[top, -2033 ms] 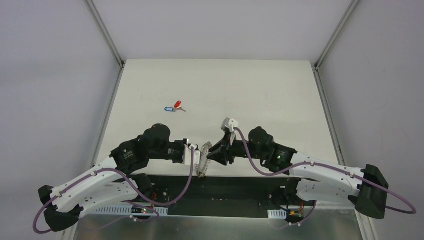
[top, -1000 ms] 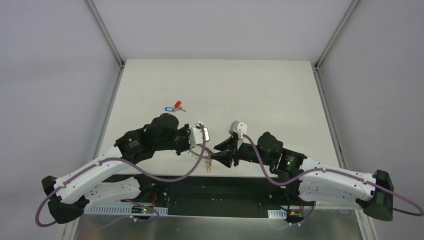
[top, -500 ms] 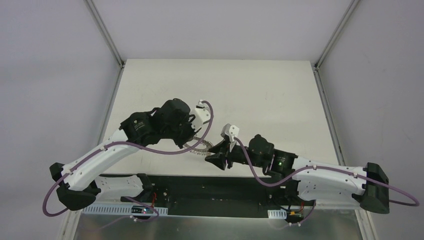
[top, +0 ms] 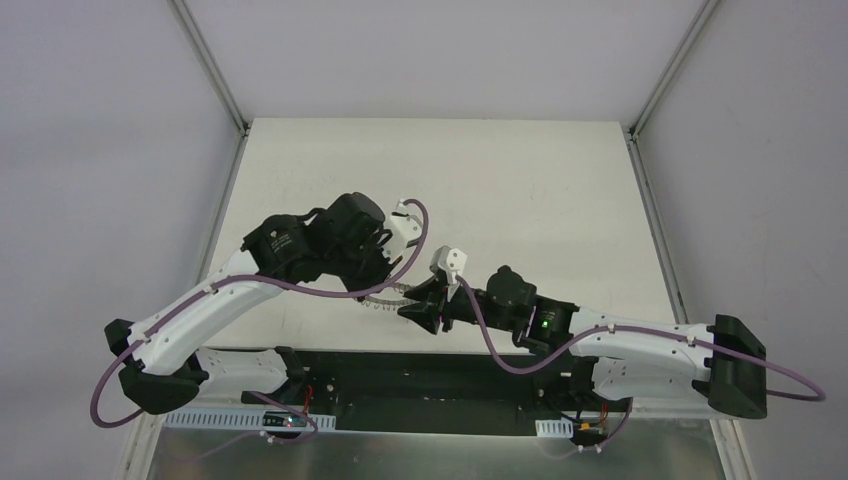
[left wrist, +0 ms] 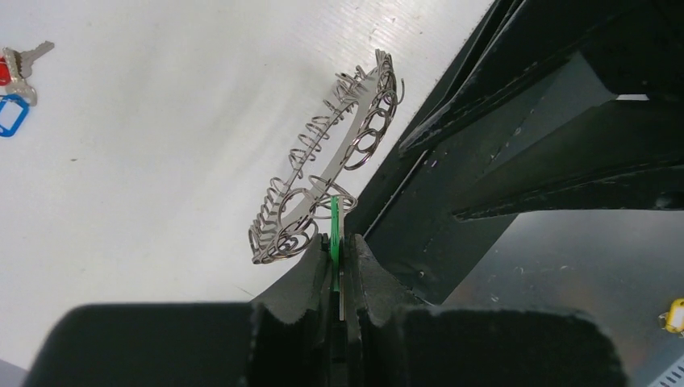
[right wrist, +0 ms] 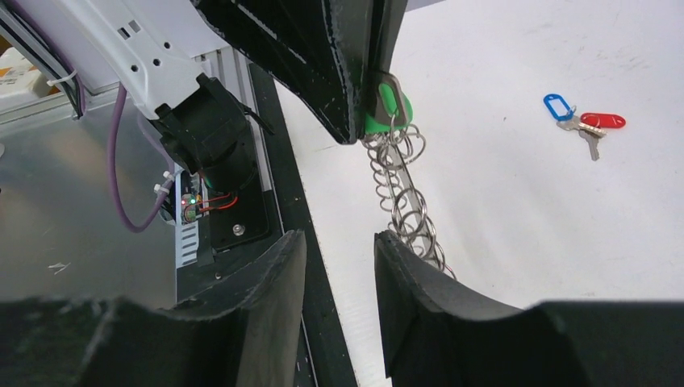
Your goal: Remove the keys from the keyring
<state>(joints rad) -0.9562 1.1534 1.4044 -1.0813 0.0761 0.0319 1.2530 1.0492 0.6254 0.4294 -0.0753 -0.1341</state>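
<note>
Top external view: the white desk [top: 520,190] fills the middle, and the left arm [top: 220,300] and right arm [top: 640,345] bend inward so that their tips meet over its near edge. The left end effector [top: 375,285] points toward the right end effector [top: 415,310], with the keyring [top: 385,300] showing as a thin silvery arc between them, raised off the desk.

Left wrist view: the left end effector [left wrist: 335,250] is clenched on the flat head of the green key [left wrist: 333,230], both fingers pressed against it. The keyring [left wrist: 335,153] stands edge-on just beyond the fingertips, attached to that key by 1 of its wire loops.

Right wrist view: the right end effector [right wrist: 339,258] is released, its 2 fingers spread with a bare gap between them. The keyring [right wrist: 403,205] hangs down from the green key [right wrist: 391,105] and its lower end passes behind the right-hand finger; whether it touches that finger cannot be told.

2 loose keys lie together on the desk, well apart from the keyring: the red key [right wrist: 602,121] and the blue key [right wrist: 556,106], their metal blades overlapping. Both also show at the left edge of the left wrist view, red key [left wrist: 4,71] above blue key [left wrist: 10,117].
</note>
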